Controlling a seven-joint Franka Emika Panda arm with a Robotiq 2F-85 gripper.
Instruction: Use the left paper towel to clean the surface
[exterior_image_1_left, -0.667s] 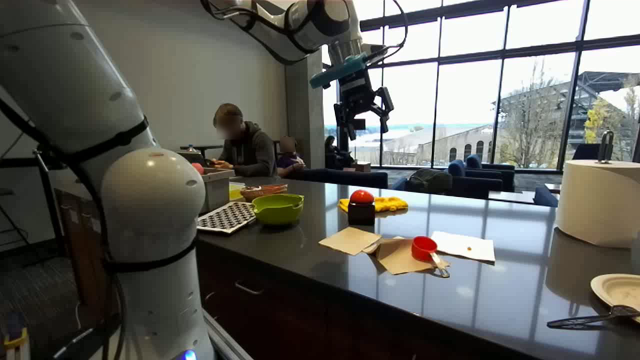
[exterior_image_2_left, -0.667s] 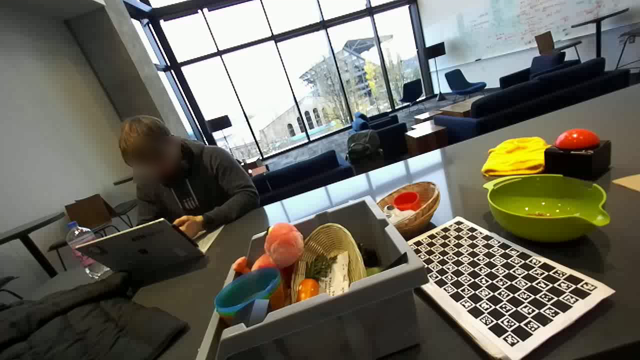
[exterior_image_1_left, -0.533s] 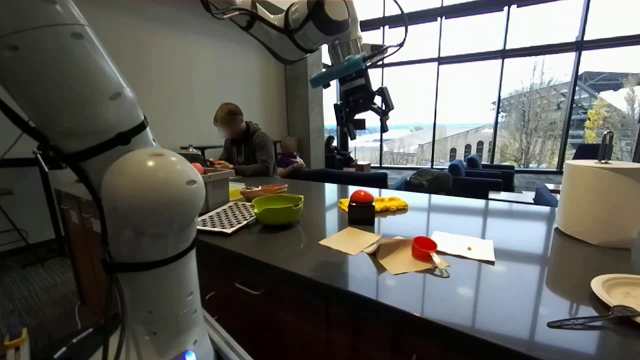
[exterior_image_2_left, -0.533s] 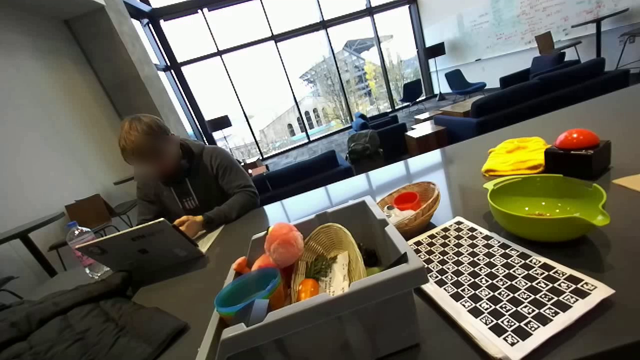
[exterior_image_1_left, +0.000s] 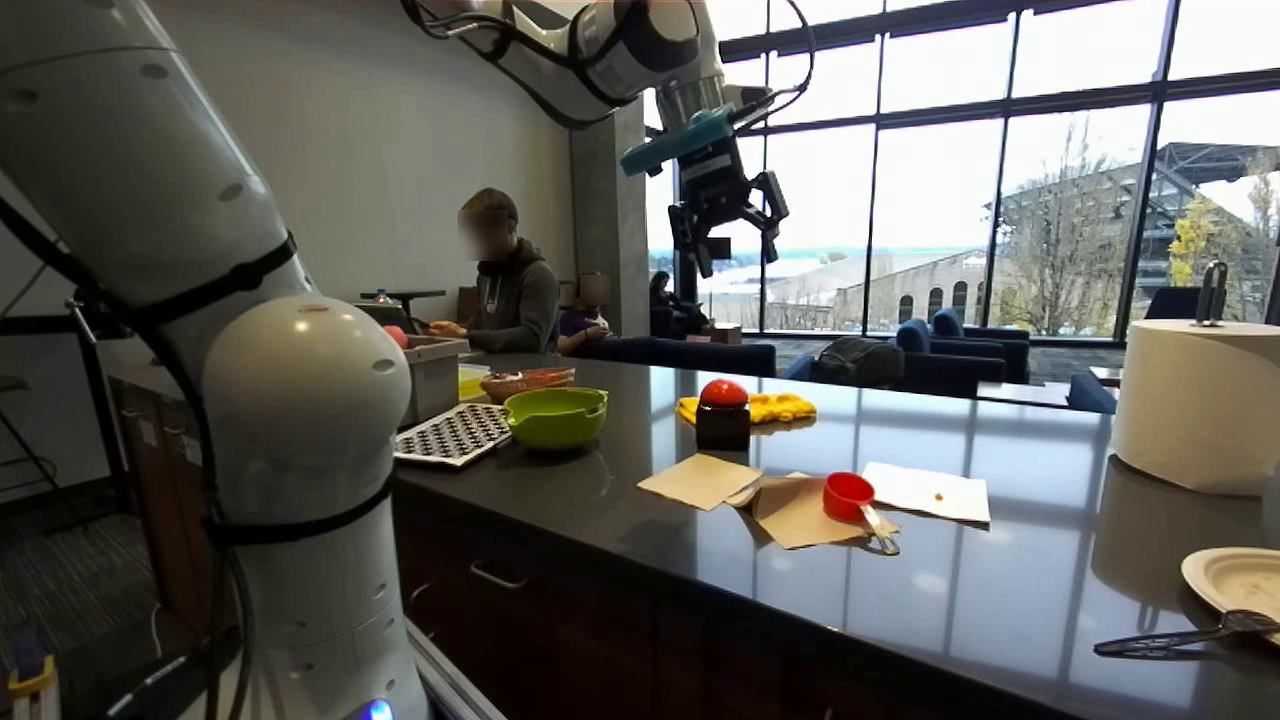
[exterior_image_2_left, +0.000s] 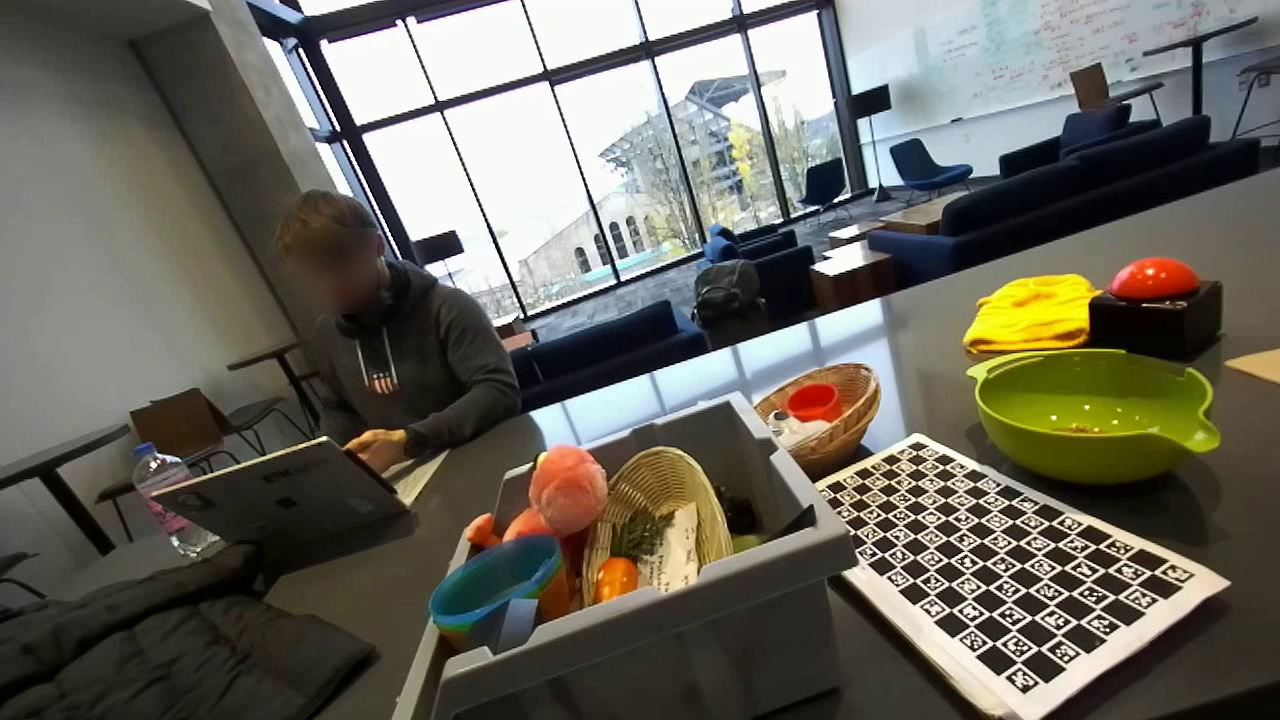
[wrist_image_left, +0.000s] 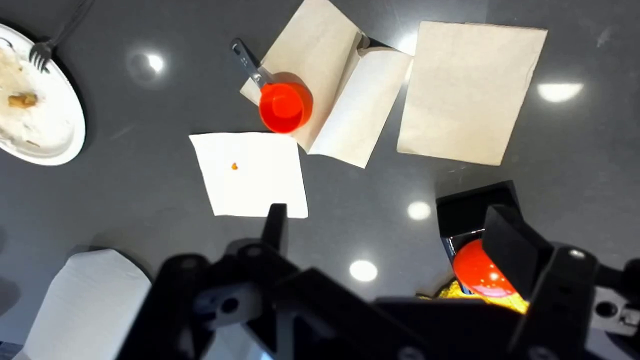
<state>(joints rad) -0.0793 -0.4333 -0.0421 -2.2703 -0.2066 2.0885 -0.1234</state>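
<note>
In an exterior view the grey plastic bin (exterior_image_2_left: 690, 645) holds a pink fuzzy toy (exterior_image_2_left: 568, 488), an oval wicker basket (exterior_image_2_left: 650, 472) and a blue-rimmed cup (exterior_image_2_left: 497, 592); farther right, small scraps (exterior_image_2_left: 1080, 428) lie in the green bowl (exterior_image_2_left: 1085, 455). Orange-brown food (wrist_image_left: 22, 100) sits on the white plate (wrist_image_left: 70, 132), a fork (wrist_image_left: 41, 55) reaching over its rim. Well above the glossy countertop (exterior_image_1_left: 620, 520), the gripper (exterior_image_1_left: 736, 258) hangs with its fingers (wrist_image_left: 511, 245) spread wide, grasping nothing. In an exterior view the flat brown paper towel (exterior_image_1_left: 700, 480) is the leftmost sheet, just beside the creased brown paper towel (exterior_image_1_left: 785, 508) bearing the round red measuring cup (exterior_image_1_left: 848, 497); right of that lies the white paper square (exterior_image_1_left: 915, 485) with one orange crumb (exterior_image_1_left: 938, 496). The cylindrical paper towel roll (exterior_image_1_left: 1190, 410) stands farther right.
</note>
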